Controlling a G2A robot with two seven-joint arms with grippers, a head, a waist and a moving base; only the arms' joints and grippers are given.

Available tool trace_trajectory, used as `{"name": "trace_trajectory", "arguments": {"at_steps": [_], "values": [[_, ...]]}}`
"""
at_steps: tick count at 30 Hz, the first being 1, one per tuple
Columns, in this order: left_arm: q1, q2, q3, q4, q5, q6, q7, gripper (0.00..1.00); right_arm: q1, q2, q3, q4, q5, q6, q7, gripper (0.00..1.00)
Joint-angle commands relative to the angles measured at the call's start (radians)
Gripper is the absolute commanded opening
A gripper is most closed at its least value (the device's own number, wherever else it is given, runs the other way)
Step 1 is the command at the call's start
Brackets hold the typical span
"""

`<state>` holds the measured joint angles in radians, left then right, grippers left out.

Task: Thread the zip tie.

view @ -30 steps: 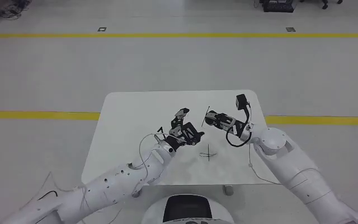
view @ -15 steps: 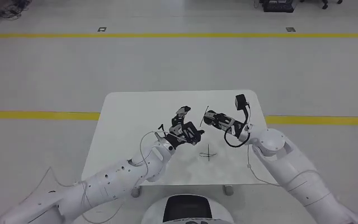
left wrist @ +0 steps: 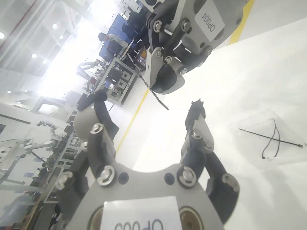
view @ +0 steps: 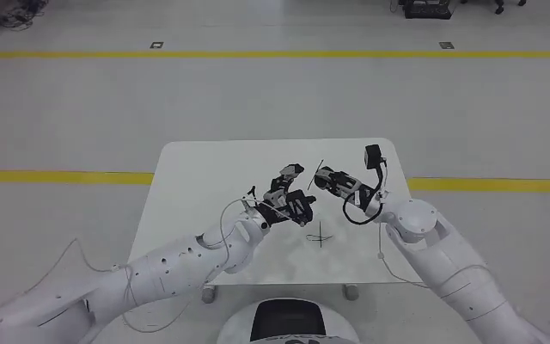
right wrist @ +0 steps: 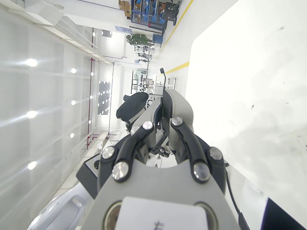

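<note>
R gripper point(left wrist: 165, 84) clamped on zip tie point(left wrist: 159, 100); L gripper point(left wrist: 146, 104) wide open, empty, just beside.

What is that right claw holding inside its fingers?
A thin black zip tie is pinched in the shut right gripper. Both of its ends stick out; the stretch between the pads is covered.

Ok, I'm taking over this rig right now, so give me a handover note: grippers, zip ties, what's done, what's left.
Right gripper: shut on a zip tie, held above the table.
Left gripper: open, empty, facing the tie's free end.
Two loose ties lie crossed on the table, nearer the robot.
Done: one tie picked up.
Left: the threading; the held tie shows no loop yet.
</note>
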<state>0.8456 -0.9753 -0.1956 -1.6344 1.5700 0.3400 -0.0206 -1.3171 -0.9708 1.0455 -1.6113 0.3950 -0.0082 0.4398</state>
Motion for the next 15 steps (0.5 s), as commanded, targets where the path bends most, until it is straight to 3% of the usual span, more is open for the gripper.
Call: {"name": "trace_trajectory", "arguments": {"at_steps": [1, 7, 8, 12, 15], "values": [[-0.006, 0.000, 0.008, -0.002, 0.000, 0.000, -0.001, 0.60, -0.002, -0.002, 0.003, -0.002, -0.001, 0.007, -0.003, 0.00], [-0.017, 0.000, 0.026, -0.002, 0.000, 0.000, -0.003, 0.58, -0.001, -0.010, 0.006, -0.001, -0.007, 0.020, -0.002, 0.00], [-0.016, 0.000, 0.026, 0.000, 0.000, 0.000, -0.003, 0.52, 0.000, -0.012, 0.005, 0.001, -0.011, 0.023, -0.002, 0.00], [-0.016, -0.002, 0.026, 0.003, 0.000, 0.000, -0.001, 0.47, 0.002, -0.017, 0.004, 0.004, -0.022, 0.031, -0.003, 0.00], [-0.017, -0.003, 0.026, 0.006, 0.000, 0.000, 0.001, 0.38, 0.003, -0.021, 0.004, 0.006, -0.029, 0.035, -0.001, 0.00]]}}
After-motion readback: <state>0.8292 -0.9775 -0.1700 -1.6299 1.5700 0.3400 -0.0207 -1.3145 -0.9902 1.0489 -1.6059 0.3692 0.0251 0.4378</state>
